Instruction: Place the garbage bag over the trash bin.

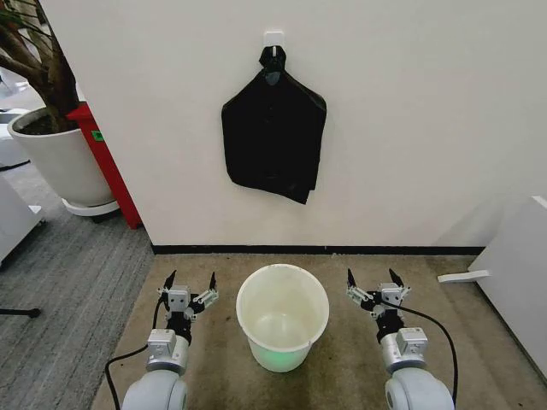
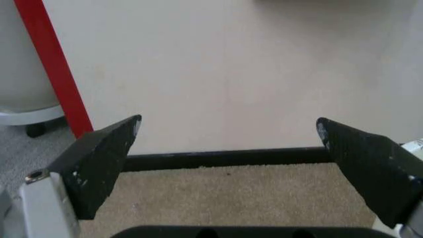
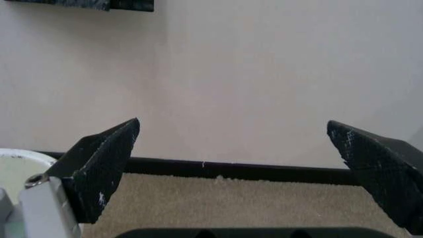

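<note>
High over beige carpet, left gripper (image 1: 191, 281) with fingers spread, nothing held, just left of bin. Right gripper (image 1: 376, 278) likewise spread, empty, just right of it. Between them round cream-white plastic trash bin (image 1: 282, 316), rim uncovered, floor around free. Glossy black plastic garbage bag (image 1: 273, 137) hangs from white wall hook (image 1: 273, 39), well above bin.

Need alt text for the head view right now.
A black garbage bag hangs from a wall hook above an empty cream trash bin on the carpet. The left claw and right claw flank the bin, both open.
</note>
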You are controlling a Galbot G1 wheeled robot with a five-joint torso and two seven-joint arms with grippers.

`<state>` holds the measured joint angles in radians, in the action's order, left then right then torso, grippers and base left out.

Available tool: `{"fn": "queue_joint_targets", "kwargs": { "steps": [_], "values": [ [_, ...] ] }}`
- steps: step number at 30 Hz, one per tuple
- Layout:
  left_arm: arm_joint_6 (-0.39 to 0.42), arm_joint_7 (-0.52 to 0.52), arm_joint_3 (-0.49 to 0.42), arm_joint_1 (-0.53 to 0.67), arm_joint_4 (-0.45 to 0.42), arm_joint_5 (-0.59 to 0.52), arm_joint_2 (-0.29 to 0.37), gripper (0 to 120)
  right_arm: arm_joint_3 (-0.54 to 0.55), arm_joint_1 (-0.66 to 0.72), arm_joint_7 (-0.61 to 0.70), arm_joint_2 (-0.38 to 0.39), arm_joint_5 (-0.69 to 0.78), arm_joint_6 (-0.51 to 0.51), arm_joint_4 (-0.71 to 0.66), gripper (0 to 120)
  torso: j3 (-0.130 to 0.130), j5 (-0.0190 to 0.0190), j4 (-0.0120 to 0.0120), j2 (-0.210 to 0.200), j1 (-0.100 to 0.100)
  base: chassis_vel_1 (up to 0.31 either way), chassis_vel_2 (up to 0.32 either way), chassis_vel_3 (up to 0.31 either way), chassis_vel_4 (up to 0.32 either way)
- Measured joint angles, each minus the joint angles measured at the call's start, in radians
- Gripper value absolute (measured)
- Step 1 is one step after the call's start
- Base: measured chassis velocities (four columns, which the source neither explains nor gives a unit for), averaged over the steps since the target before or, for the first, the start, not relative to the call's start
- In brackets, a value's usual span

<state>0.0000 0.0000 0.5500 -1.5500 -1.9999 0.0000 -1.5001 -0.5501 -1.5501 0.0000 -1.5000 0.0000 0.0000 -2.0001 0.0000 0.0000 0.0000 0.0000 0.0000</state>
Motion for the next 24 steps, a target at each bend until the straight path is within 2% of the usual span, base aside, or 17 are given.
{"fn": "queue_joint_targets", "kwargs": {
  "steps": [7, 10, 11, 12, 17, 18, 24],
  "values": [
    [-0.009, 0.002, 0.004, -0.001, 0.001, -0.020, 0.010, 100, 0.014, -0.013, -0.004, 0.027, 0.033, 0.012, -0.019, 100, 0.000, 0.0003, 0.0000, 0.000, 0.000, 0.000, 0.000, 0.000, 0.000],
    [-0.053, 0.013, 0.024, -0.007, 0.006, -0.098, 0.054, 100, 0.061, -0.053, -0.022, 0.115, 0.140, 0.058, -0.096, 100, 0.000, -0.0009, 0.0001, 0.000, 0.000, 0.000, 0.000, 0.000, 0.000],
    [-0.072, 0.019, 0.032, -0.010, 0.009, -0.131, 0.071, 100, 0.066, -0.056, -0.027, 0.130, 0.156, 0.058, -0.105, 100, 0.000, -0.0002, 0.0000, 0.000, 0.000, 0.000, 0.000, 0.000, 0.000],
    [-0.072, 0.019, 0.032, -0.010, 0.009, -0.131, 0.071, 100, 0.066, -0.056, -0.027, 0.130, 0.156, 0.058, -0.105, 100, 0.000, -0.0002, 0.0000, 0.000, 0.000, 0.000, 0.000, 0.000, 0.000],
    [-0.171, 0.047, 0.077, -0.023, 0.021, -0.306, 0.166, 100, 0.072, -0.047, -0.032, 0.146, 0.173, 0.050, -0.111, 100, 0.000, -0.0001, 0.0001, 0.000, 0.000, 0.000, 0.000, 0.000, 0.000],
    [-0.171, 0.047, 0.077, -0.023, 0.021, -0.306, 0.166, 100, 0.072, -0.047, -0.032, 0.146, 0.173, 0.050, -0.111, 100, 0.000, -0.0001, 0.0001, 0.000, 0.000, 0.000, 0.000, 0.000, 0.000],
    [-0.274, 0.077, 0.122, -0.037, 0.033, -0.485, 0.263, 100, 0.074, -0.024, -0.032, 0.154, 0.181, 0.048, -0.103, 100, 0.000, -0.0001, 0.0000, 0.000, 0.000, 0.000, 0.000, 0.000, 0.000]
  ]
}}
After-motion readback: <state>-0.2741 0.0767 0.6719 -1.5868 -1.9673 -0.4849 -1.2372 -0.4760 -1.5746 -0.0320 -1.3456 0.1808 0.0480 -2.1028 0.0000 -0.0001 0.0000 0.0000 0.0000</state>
